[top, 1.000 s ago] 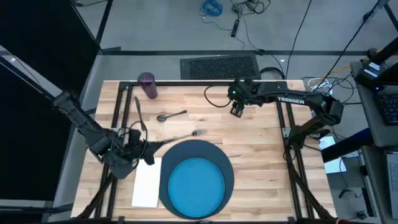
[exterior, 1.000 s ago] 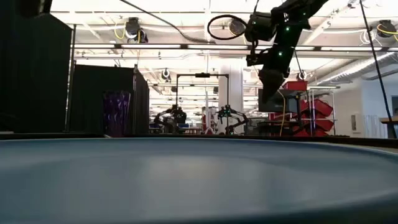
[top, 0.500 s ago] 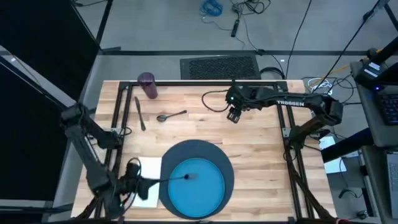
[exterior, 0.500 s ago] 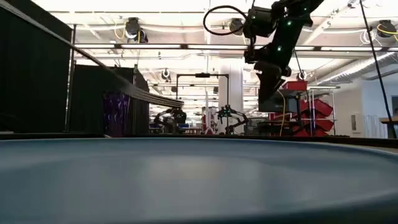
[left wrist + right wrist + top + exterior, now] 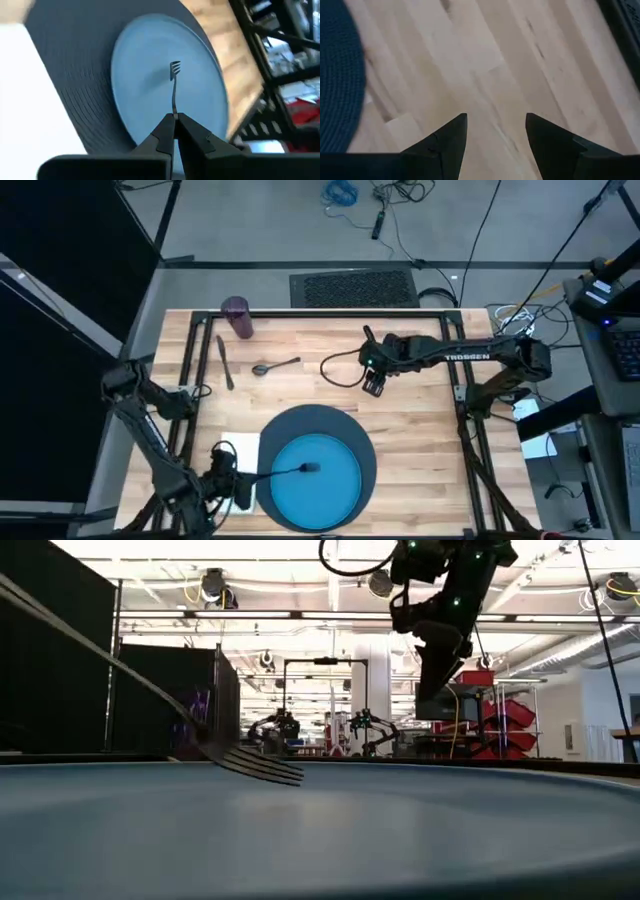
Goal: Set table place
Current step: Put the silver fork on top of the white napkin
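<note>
Left gripper [image 5: 174, 118] clamped on thin metal fork [image 5: 174, 86], tines over smooth round blue plate [image 5: 318, 481], right gripper [image 5: 496, 131] spread above pale wood table [image 5: 420, 400]

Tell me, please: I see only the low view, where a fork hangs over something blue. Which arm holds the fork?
Observer: The left hand holds the fork by the end of its handle, shut on it.
Operator: What is the blue thing below it?
Observer: A blue plate on a dark round mat; the fork's prongs are above the plate's middle.
Operator: Is the napkin in place already?
Observer: A white napkin lies on the table just left of the mat.
Operator: And the right hand?
Observer: The right hand is open and empty above bare wood, past the mat's far right side.
</note>
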